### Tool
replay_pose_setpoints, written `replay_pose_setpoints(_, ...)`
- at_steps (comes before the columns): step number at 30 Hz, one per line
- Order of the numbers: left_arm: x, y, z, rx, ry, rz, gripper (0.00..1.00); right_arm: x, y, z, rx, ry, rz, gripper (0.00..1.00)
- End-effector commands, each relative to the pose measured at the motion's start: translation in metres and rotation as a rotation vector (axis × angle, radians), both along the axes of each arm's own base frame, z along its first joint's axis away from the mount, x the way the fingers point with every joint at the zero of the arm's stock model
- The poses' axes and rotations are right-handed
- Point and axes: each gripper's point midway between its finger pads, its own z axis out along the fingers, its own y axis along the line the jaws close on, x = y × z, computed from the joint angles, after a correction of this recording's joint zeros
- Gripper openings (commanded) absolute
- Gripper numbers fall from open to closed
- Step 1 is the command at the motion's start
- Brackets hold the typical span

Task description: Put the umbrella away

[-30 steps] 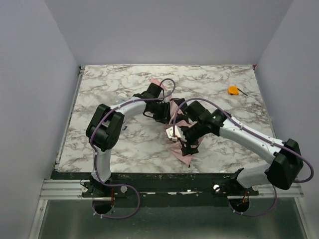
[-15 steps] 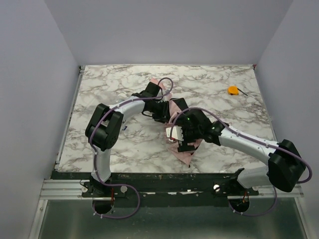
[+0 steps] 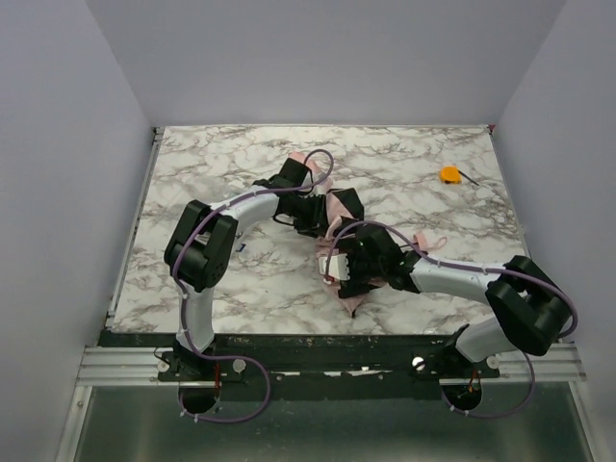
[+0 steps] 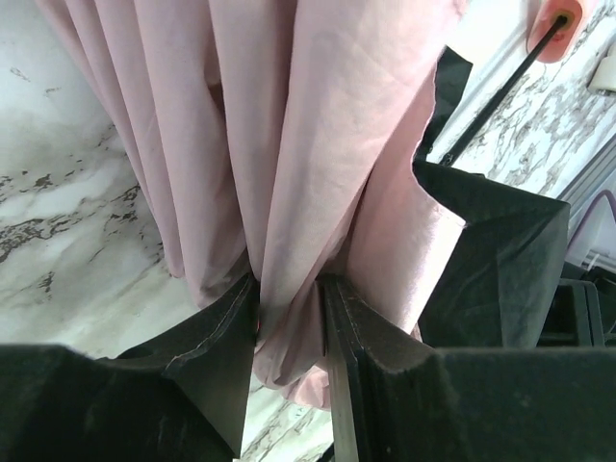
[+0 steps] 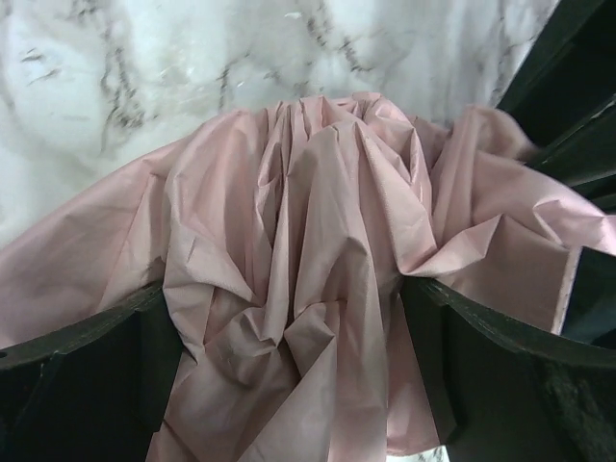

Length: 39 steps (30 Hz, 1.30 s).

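- Seen from overhead, the umbrella [image 3: 354, 300] lies crumpled at mid-counter [image 3: 212, 173], largely hidden beneath both arms. A small orange object [image 3: 449, 174] sits well apart, near the far right corner.
- Only the left wrist view shows the left tool [image 4: 289, 308] gripping: its fingers [image 4: 226, 327] are nearly together, pinching a gather of pink canopy.
- Only the right wrist view shows the right tool [image 5: 289, 327], spread wide and straddling a bunched mound of canopy. Whether its fingers [image 5: 96, 351] press the cloth is hard to say.

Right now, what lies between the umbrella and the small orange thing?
Nothing: the top view shows bare table from the umbrella to the orange thing.
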Motion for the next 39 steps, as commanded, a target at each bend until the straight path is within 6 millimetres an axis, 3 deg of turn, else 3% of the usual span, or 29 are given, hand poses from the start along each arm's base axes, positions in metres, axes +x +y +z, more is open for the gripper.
replay_pose_setpoints(1,-0.003,-0.002,0.010,-0.035,-0.004,-0.024,0.35,0.006,-0.020,-0.037,-0.090,-0.036,-0.057,1.00)
replay_pose_setpoints(4,-0.007,-0.002,0.007,-0.043,0.001,-0.037,0.34,0.013,-0.022,-0.040,-0.101,-0.047,-0.093,0.93)
replay_pose_setpoints(5,-0.008,-0.002,0.006,-0.043,0.003,-0.041,0.34,0.015,-0.022,-0.040,-0.104,-0.043,-0.103,0.87)
replay_pose_setpoints(7,-0.012,-0.001,0.003,-0.045,0.011,-0.054,0.33,0.017,-0.021,-0.041,-0.114,-0.016,-0.105,0.65)
replay_pose_setpoints(16,-0.033,0.004,-0.006,-0.049,0.035,-0.089,0.33,-0.002,-0.026,-0.064,-0.208,0.215,-0.018,0.27)
replay_pose_setpoints(20,-0.029,0.006,0.019,-0.077,-0.056,-0.057,0.41,-0.031,-0.030,-0.066,-0.225,0.314,0.090,0.24)
replay_pose_setpoints(22,-0.022,0.007,0.042,-0.100,-0.128,-0.032,0.52,-0.045,-0.033,-0.064,-0.230,0.351,0.145,0.23)
replay_pose_setpoints(23,-0.018,0.007,0.054,-0.116,-0.169,-0.019,0.63,-0.052,-0.036,-0.063,-0.235,0.370,0.168,0.23)
replay_pose_setpoints(26,-0.008,0.013,0.091,-0.150,-0.301,0.017,0.78,-0.062,-0.042,-0.062,-0.261,0.400,0.206,0.23)
replay_pose_setpoints(28,-0.003,0.021,0.109,-0.154,-0.395,0.048,0.84,-0.066,-0.046,-0.062,-0.278,0.413,0.213,0.23)
replay_pose_setpoints(30,0.003,0.033,0.121,-0.135,-0.479,0.106,0.98,-0.068,-0.048,-0.062,-0.282,0.408,0.229,0.23)
replay_pose_setpoints(34,0.002,0.044,0.116,-0.163,-0.498,0.181,0.99,-0.073,-0.051,-0.062,-0.283,0.396,0.270,0.24)
replay_pose_setpoints(37,-0.003,0.038,0.087,-0.138,-0.370,0.159,0.97,-0.076,-0.053,-0.063,-0.288,0.376,0.326,0.24)
replay_pose_setpoints(39,-0.004,0.032,0.070,-0.139,-0.302,0.157,0.86,-0.078,-0.051,-0.061,-0.273,0.351,0.362,0.24)
